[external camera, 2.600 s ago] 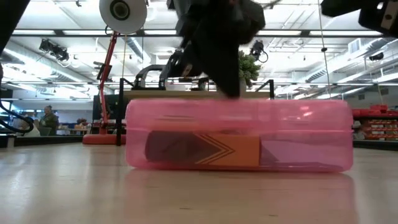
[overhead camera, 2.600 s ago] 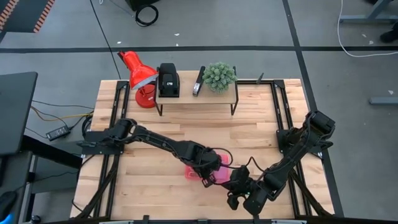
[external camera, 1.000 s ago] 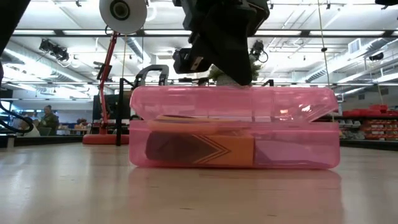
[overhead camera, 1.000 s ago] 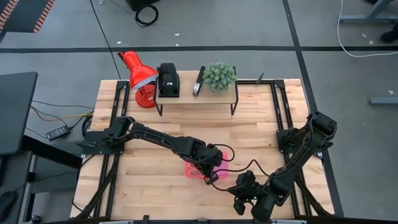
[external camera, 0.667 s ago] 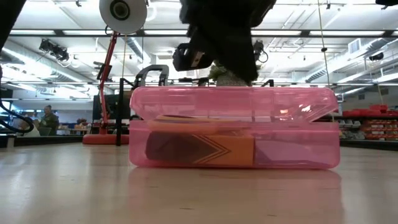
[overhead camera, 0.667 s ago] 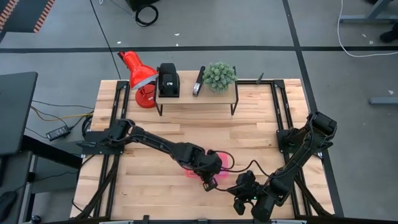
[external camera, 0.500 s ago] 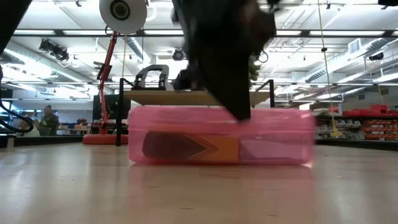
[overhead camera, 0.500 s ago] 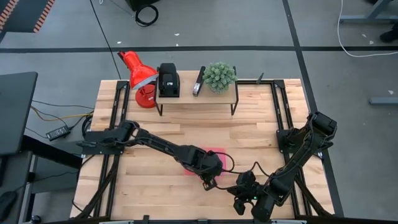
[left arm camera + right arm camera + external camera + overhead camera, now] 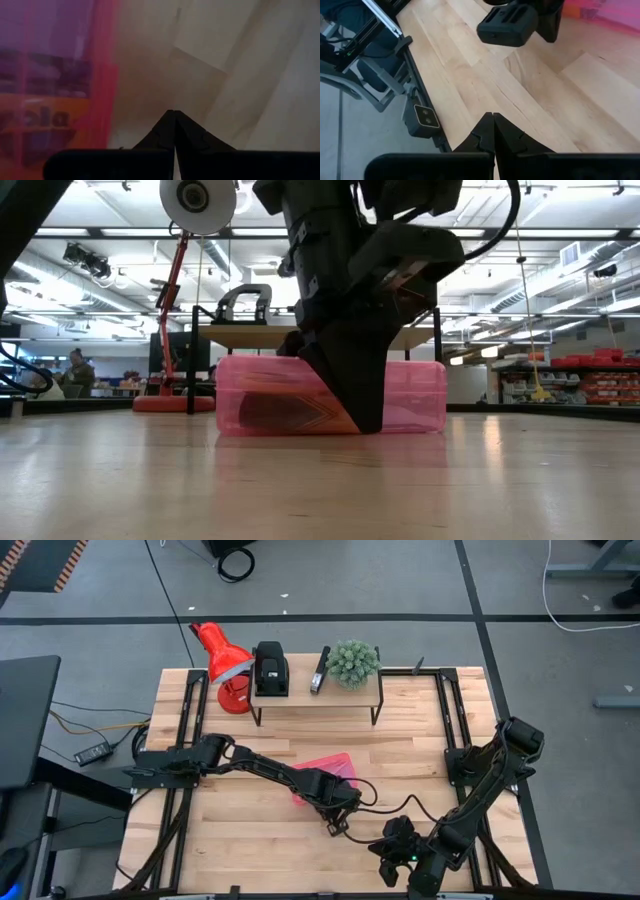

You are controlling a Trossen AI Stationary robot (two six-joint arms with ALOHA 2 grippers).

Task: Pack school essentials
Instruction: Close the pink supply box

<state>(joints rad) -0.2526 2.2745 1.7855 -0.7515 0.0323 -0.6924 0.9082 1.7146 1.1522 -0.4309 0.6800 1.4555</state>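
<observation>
A translucent pink plastic box (image 9: 326, 769) lies flat on the table's middle with its lid down. An orange crayon box (image 9: 292, 411) shows through its wall; the other school things are hidden. My left gripper (image 9: 335, 824) is shut and points down at the table just near of the box, in front of it in the low view (image 9: 366, 424). In the left wrist view the box's wall (image 9: 102, 85) stands beside the shut fingers (image 9: 174, 116). My right gripper (image 9: 393, 843) is shut and waits in the air by the table's near edge. My left gripper stands shut, pointing down, close against the pink box's near side wall (image 9: 107, 100). I cannot tell whether a finger touches the wall or only the table.
Along the far edge stands a low shelf (image 9: 315, 696) with black desk devices (image 9: 270, 668) and a small green plant (image 9: 352, 662); a red lamp (image 9: 222, 652) is to its left. Bare wood lies to the left and near of the box. Metal frame rails run along both table sides.
The box's lid, ajar a second ago, has gone down flat. The box has slid away toward the table's far edge and turned somewhat. My left gripper has come down off the lid to the table on the box's near side, fingers shut throughout.
</observation>
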